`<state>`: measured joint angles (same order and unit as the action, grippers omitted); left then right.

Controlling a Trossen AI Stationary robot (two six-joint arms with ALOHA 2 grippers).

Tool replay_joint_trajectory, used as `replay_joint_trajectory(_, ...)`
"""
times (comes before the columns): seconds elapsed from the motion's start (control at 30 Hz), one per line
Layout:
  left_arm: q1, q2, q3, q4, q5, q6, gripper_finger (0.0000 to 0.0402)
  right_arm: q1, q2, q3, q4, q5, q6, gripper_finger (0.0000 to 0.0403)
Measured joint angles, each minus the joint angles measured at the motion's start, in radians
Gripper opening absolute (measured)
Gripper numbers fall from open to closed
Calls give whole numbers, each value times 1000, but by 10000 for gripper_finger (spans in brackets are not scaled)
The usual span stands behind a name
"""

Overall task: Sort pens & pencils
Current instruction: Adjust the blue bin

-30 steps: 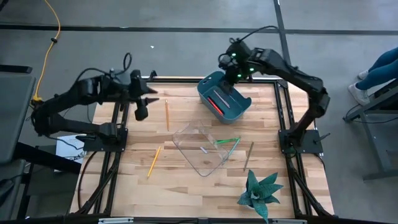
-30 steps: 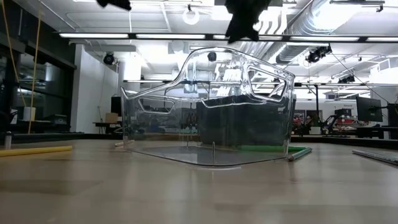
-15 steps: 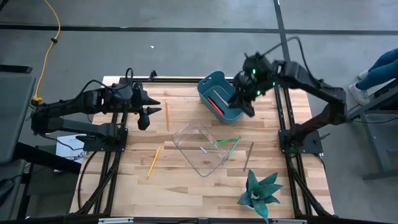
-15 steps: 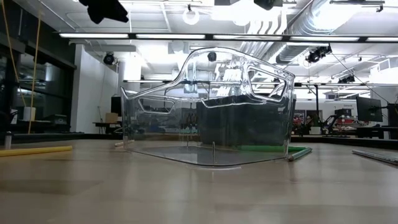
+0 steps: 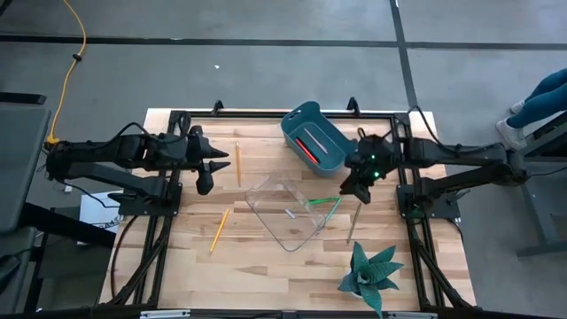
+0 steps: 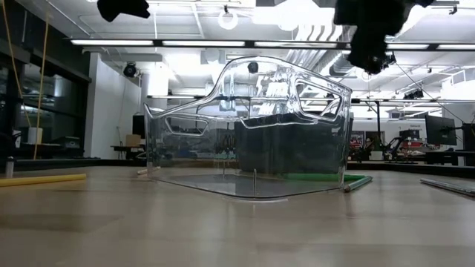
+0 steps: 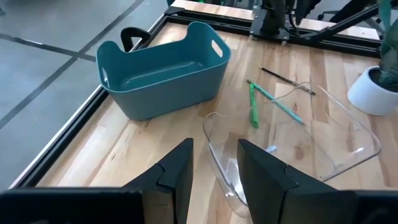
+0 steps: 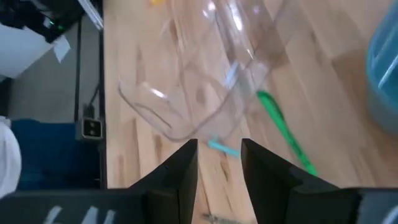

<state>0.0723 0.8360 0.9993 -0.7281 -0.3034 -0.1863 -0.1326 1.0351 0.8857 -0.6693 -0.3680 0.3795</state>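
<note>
High view: wooden table (image 5: 266,257); clear plastic bin (image 5: 292,213) at its middle, taken here as landmark. Teal bin (image 5: 330,151) just beyond the clear bin toward the far edge, holding a red-orange pen (image 5: 306,148). Green pen (image 5: 324,201) at the clear bin's right edge; dark pen (image 5: 353,221) lying farther right of it. One yellow pencil (image 5: 237,162) left of and beyond the clear bin, another yellow pencil (image 5: 218,229) to its near left. Potted plant (image 5: 368,274) near and right of the clear bin. Left gripper (image 5: 204,175) hangs left of the clear bin, holding nothing. Right gripper (image 5: 355,186) hangs between the teal bin and the dark pen, holding nothing. Low view: clear bin centre, a yellow pencil (image 6: 43,179) far left of it, green pen (image 6: 358,182) at its right foot. Left wrist view: fingers (image 7: 176,174) parted, empty, above the clear bin's rim; teal bin beyond. Right wrist view: fingers (image 8: 179,174) parted, empty, over the clear bin's corner, green pen and a pale teal pencil (image 8: 222,148) beside it.
</note>
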Motion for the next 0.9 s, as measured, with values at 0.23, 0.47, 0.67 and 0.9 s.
replay_joint_trajectory(0.23,-64,0,0,-9,-38,-27,110,62,26,-69,7,107,-31,114)
replay_joint_trajectory(0.47,-114,0,0,-69,-52,-50,110,61,147,-70,34,140,-94,114)
replay_joint_trajectory(0.67,-164,0,0,-116,-70,-84,110,62,262,-70,33,107,-138,114)
replay_joint_trajectory(0.9,-202,0,0,-146,-86,-115,111,70,342,-70,40,129,-205,114)
